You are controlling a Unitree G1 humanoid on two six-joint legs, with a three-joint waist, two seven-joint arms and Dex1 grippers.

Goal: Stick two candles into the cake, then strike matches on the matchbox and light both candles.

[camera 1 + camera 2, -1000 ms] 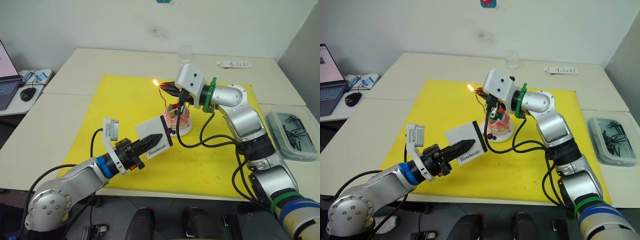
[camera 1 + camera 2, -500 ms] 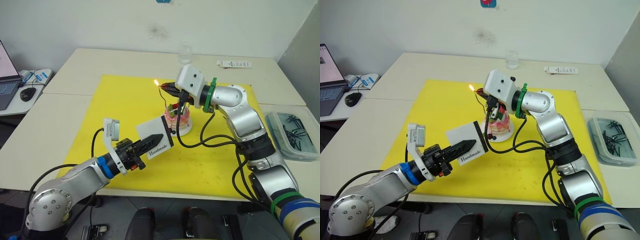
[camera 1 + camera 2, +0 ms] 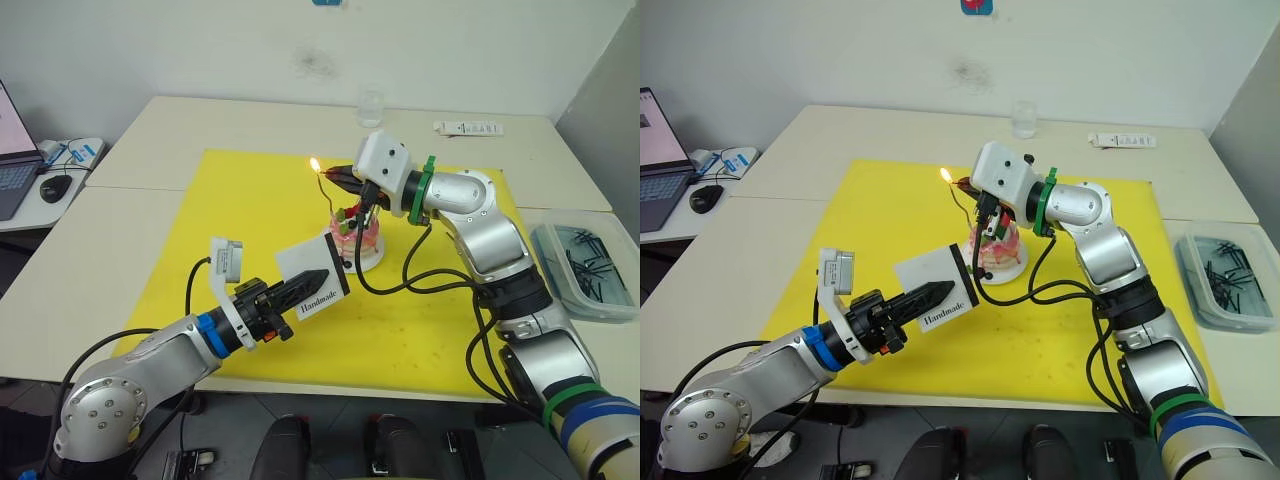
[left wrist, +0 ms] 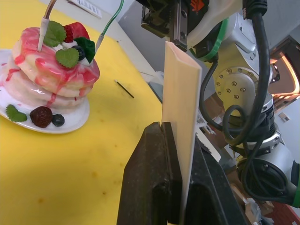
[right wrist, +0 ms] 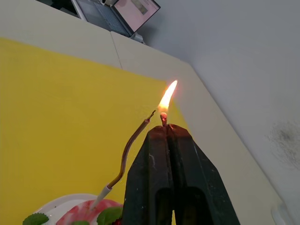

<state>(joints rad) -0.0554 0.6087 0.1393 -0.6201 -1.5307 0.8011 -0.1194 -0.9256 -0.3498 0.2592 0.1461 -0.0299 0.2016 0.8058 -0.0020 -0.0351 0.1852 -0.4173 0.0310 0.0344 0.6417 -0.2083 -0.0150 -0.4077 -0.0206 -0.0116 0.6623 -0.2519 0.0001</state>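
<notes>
The pink cake [image 3: 357,238] sits on its white plate [image 3: 368,264] on the yellow mat. Two thin candles stand in it, one brownish [image 4: 45,18] and one green [image 4: 110,20]. My right gripper [image 3: 336,176] hovers above the cake, shut on a burning match whose flame [image 5: 167,97] is right beside the curved candle's dark tip [image 5: 152,114]. My left gripper [image 3: 314,276] is lower and nearer the front, shut on the white "Handmade" matchbox [image 3: 313,279], held upright just left of the cake. A loose match [image 4: 124,89] lies on the mat to the right of the cake.
The yellow mat [image 3: 240,220] covers the middle of the tables. A glass [image 3: 371,103] and a white strip [image 3: 470,128] lie at the back. A clear bin of dark sticks [image 3: 590,265] stands at the right, and a laptop with a mouse [image 3: 55,187] at the far left.
My left gripper with the matchbox has edged slightly right, toward the cake. The right gripper and its burning match have shifted a little right; the flame still burns.
</notes>
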